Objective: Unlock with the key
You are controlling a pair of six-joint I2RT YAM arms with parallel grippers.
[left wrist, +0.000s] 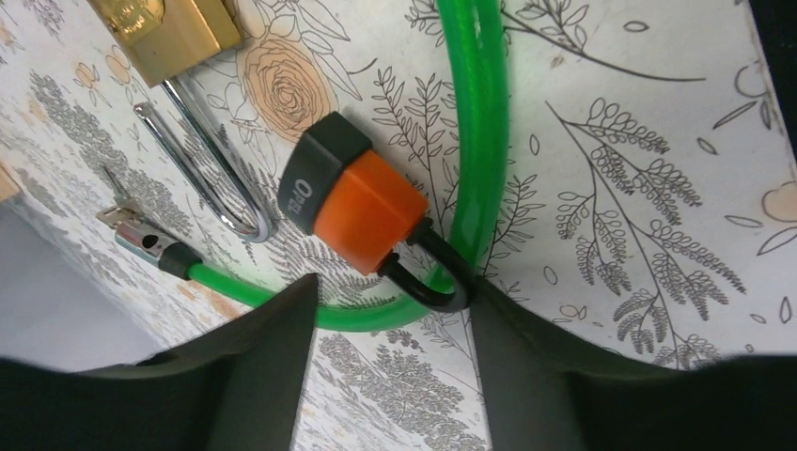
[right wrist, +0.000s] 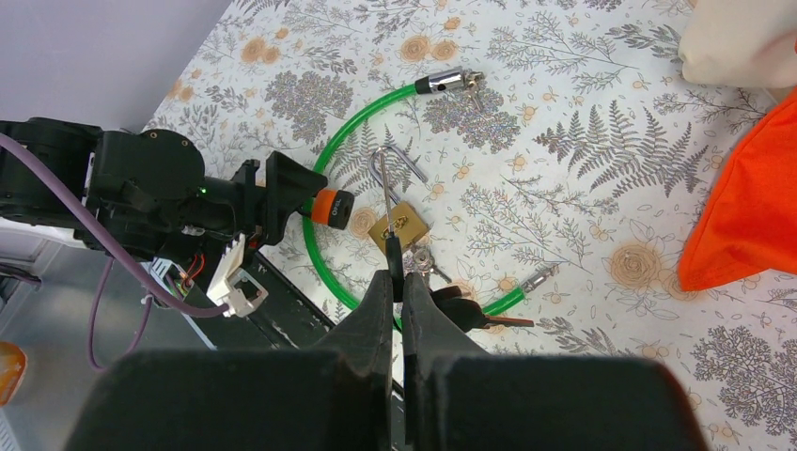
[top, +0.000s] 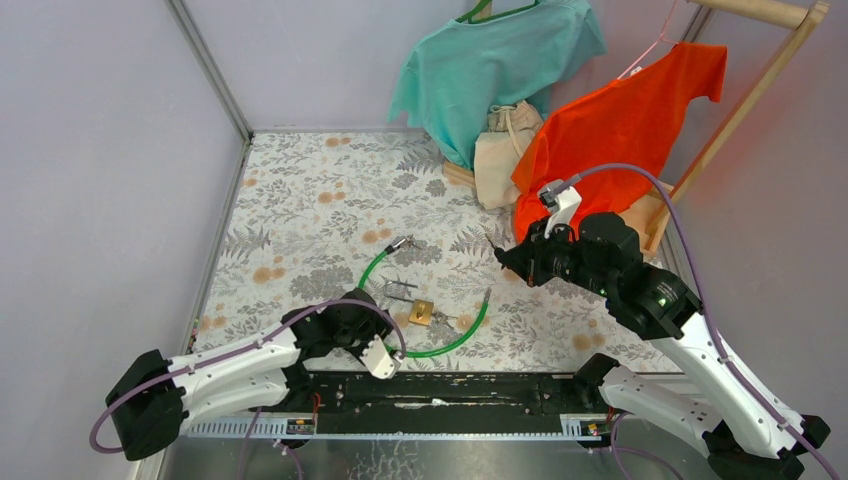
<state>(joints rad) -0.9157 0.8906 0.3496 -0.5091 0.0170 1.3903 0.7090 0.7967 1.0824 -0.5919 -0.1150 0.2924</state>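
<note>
The left gripper (left wrist: pixel 393 299), jaws standing apart, is straddling the shackle end of the orange padlock (left wrist: pixel 362 202) resting on the green cable (left wrist: pixel 484 141); its long axis is running away from the claw. The brass padlock (right wrist: pixel 399 224) is lying just right. The right gripper (right wrist: pixel 397 277), fingers pressed together, is hovering farther off.

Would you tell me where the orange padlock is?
The orange padlock sits mid left-wrist view, resting on the green cable, between the left gripper and the brass padlock.
</note>
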